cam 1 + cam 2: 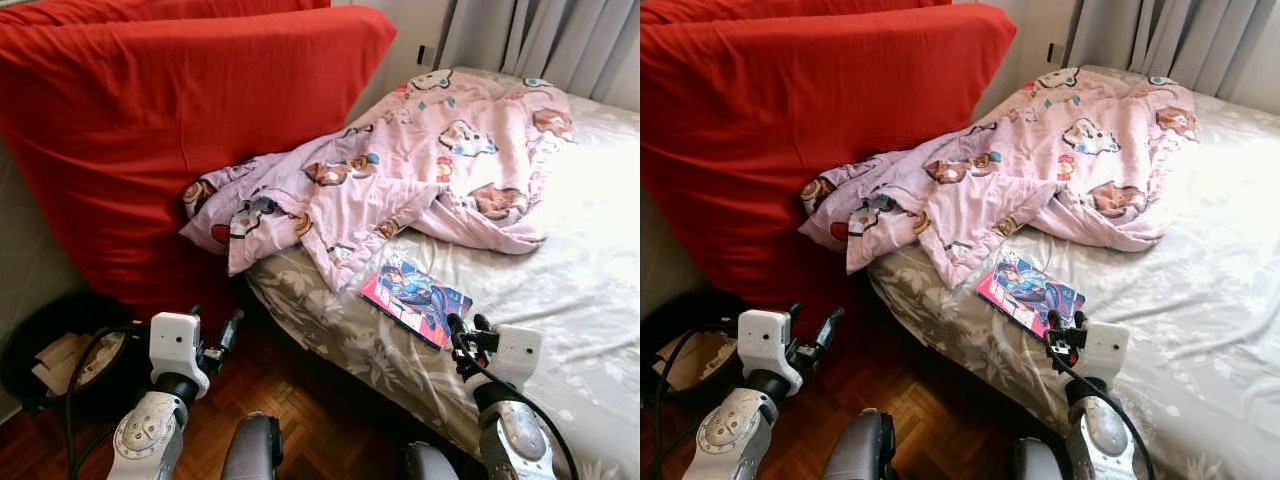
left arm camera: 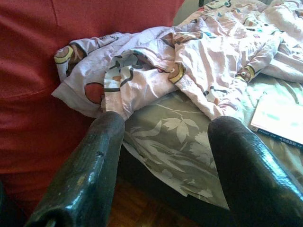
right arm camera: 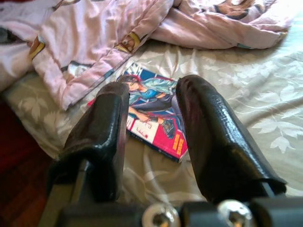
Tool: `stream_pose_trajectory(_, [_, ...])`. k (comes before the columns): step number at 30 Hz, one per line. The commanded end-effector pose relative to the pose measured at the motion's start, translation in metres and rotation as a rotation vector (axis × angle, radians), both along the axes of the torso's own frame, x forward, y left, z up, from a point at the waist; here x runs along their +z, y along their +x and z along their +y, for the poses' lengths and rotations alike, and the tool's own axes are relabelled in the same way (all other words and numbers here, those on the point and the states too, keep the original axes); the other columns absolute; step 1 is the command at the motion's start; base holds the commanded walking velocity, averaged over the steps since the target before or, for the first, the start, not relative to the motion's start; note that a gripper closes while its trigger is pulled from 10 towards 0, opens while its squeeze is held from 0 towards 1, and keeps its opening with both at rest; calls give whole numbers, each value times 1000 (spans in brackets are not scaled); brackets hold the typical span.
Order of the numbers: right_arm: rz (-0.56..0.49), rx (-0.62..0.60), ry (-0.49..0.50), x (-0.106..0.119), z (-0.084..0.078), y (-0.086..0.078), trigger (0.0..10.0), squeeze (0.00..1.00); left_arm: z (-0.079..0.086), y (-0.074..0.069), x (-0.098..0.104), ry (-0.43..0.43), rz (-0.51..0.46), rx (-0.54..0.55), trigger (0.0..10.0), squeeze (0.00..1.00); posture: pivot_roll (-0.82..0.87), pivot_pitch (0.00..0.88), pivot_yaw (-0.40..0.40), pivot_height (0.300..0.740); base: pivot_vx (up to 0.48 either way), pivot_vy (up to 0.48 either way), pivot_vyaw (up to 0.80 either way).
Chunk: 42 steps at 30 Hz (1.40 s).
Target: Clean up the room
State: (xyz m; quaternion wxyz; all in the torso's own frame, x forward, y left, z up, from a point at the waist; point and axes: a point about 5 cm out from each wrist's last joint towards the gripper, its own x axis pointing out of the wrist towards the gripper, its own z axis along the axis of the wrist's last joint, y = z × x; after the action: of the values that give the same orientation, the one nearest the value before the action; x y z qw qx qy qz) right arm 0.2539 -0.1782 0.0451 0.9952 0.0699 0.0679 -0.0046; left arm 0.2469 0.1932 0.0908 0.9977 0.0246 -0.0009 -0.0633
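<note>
A bed [image 1: 560,300] with a pale leaf-print sheet fills the right side, its near corner jutting toward the robot above a strip of dark parquet floor [image 1: 300,400]. A large red cushion [image 1: 180,130], soft and matte, stands upright against the bed's left end and the wall. A crumpled pink quilt [image 1: 430,170] with cartoon prints lies heaped across the upper bed, one end spilling over the edge against the cushion. Grey curtains [image 1: 560,40] hang behind the bed. A dark bin [image 1: 60,350] holding paper sits on the floor at the left, below the cushion. A thin glossy comic book [image 1: 415,300] lies flat on bare sheet near the bed's front edge, just clear of the quilt. The right gripper [image 3: 151,118] hovers close over the comic, fingers parted and holding nothing. The left gripper [image 2: 161,142] is over the floor off the bed corner, fingers wide apart and unladen.
</note>
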Motion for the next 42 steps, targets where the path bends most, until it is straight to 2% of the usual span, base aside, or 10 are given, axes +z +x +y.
stream_pose_trajectory(1, [10, -5, -21, -1, -3, -3, 10000, 0, 2, -2, 1, 4, 3, 7, 10000, 0, 72, 86, 11, 591, 0, 0, 0])
stream_pose_trajectory(3, [5, -22, -37, 0, -6, -3, 10000, 0, 2, -2, 1, 6, 3, 9, 10000, 0, 71, 84, 12, 581, 0, 0, 0])
stream_pose_trajectory(9, [-30, -47, 7, 2, -7, -2, 10000, 0, 1, -1, -1, 2, 8, 5, 10000, 0, 71, 82, 20, 581, 0, 0, 0])
stream_pose_trajectory(13, [-25, -17, 11, 1, 1, -1, 10000, 0, 1, -2, -5, 3, 22, 2, 10000, 0, 72, 85, 22, 581, 0, 0, 0])
stream_pose_trajectory(22, [-3, 8, 28, -4, 4, -3, 10000, 0, 0, -3, -5, -3, 22, -2, 10000, 0, 76, 80, 22, 581, 0, 0, 0])
stream_pose_trajectory(29, [-20, 79, -1, -3, 9, -4, 10000, 0, -2, -3, -4, -8, 17, -10, 10000, 0, 76, 71, 22, 581, 34, 0, 0])
stream_pose_trajectory(38, [-24, 115, 7, -4, 13, -5, 10000, 0, -5, -4, -5, -13, 19, -21, 10000, 0, 76, 47, 25, 581, 255, 0, 777])
stream_pose_trajectory(42, [-9, 81, 29, -7, 9, -5, 10000, 0, -7, -3, -5, -12, 19, -36, 10000, 0, 76, 42, 28, 581, 264, 0, 0])
